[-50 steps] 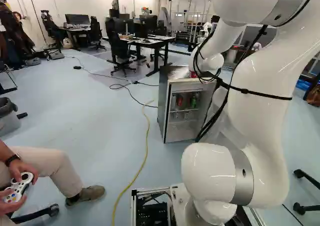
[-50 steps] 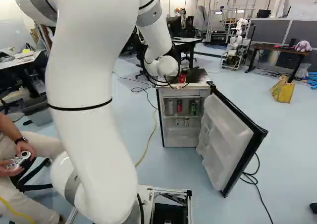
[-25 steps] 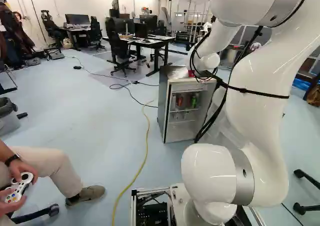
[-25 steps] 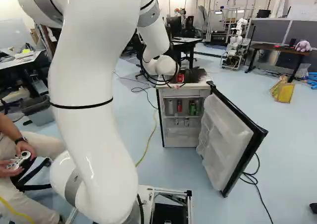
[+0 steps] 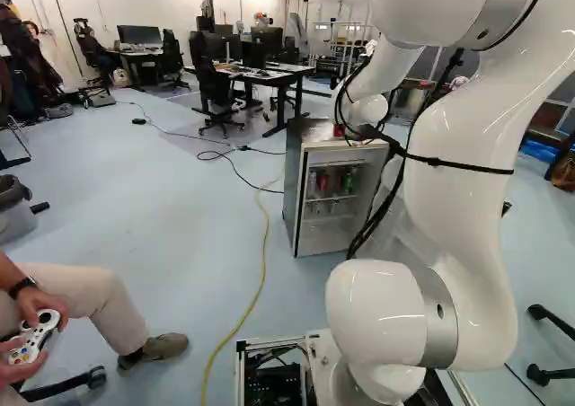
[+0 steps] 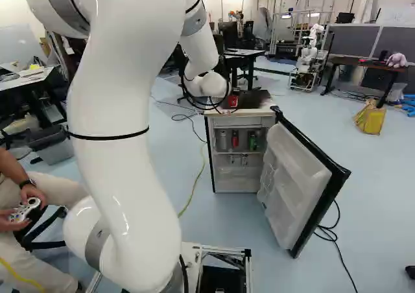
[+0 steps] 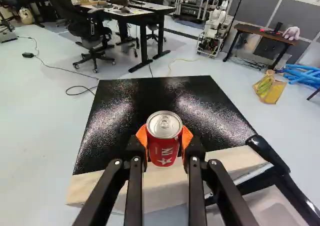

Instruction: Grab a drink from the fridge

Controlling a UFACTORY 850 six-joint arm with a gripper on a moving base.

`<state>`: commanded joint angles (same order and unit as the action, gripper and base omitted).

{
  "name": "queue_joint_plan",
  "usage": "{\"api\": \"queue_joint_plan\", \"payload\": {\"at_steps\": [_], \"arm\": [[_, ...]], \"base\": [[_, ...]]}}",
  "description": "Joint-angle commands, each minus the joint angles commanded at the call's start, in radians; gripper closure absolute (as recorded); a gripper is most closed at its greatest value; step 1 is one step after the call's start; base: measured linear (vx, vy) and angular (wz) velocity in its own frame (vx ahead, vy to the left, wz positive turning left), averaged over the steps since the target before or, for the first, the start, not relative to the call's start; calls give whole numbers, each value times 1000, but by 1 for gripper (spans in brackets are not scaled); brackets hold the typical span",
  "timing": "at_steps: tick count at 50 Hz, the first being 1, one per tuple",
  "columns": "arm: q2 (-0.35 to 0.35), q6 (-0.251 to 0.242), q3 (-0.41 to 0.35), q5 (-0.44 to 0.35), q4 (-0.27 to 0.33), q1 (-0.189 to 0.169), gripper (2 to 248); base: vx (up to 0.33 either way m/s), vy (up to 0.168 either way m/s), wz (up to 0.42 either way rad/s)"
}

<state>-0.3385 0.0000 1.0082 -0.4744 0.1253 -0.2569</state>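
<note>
The tool [image 6: 231,102] is closed on a red can [image 7: 164,153], with the can's sides pinched between the orange pads [image 7: 187,136]. The can is upright, silver lid uppermost, by the front edge of the fridge top [image 7: 135,98], between its two front corners. Whether its base touches that surface cannot be determined.

In the left base view the can is largely hidden behind the wrist and cables [image 5: 343,110], and the arm [image 5: 463,181] covers most of the fridge door. The right base view shows the door [image 6: 295,183] swung wide, its inner side fitted with pale, translucent racks; what they hold, if anything, cannot be made out. In the wrist view the door is cut off near the front right corner.

Inside the open fridge [image 6: 237,179], the upper shelf carries a greyish container [image 6: 222,139], a red container [image 6: 235,139] and a green container [image 6: 253,141], standing in a row. Smaller objects [image 6: 244,159] sit lower down, too indistinct to identify.

A grey bin [image 5: 13,216], cut by the edge of the left base view, shows no readable contents. A yellow bag [image 6: 369,119] stands on the floor [image 6: 382,196], well apart from the fridge; its contents are likewise unidentified.
</note>
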Motion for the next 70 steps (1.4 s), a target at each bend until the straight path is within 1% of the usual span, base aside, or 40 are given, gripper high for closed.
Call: {"api": "queue_joint_plan", "payload": {"at_steps": [17,37,62,63,67,68,70], "arm": [[-19,0,23,0,-8,14,164],[-77,0,58,0,-8,25,164],[-83,0,62,0,-8,26,164],[-83,0,62,0,-8,26,141],[-83,0,62,0,-8,26,141],[-83,0,62,0,-8,26,109],[-83,0,62,0,-8,26,109]], "base": [[0,0,0],[0,0,0],[0,0,0],[0,0,0],[0,0,0],[0,0,0],[0,0,0]]}}
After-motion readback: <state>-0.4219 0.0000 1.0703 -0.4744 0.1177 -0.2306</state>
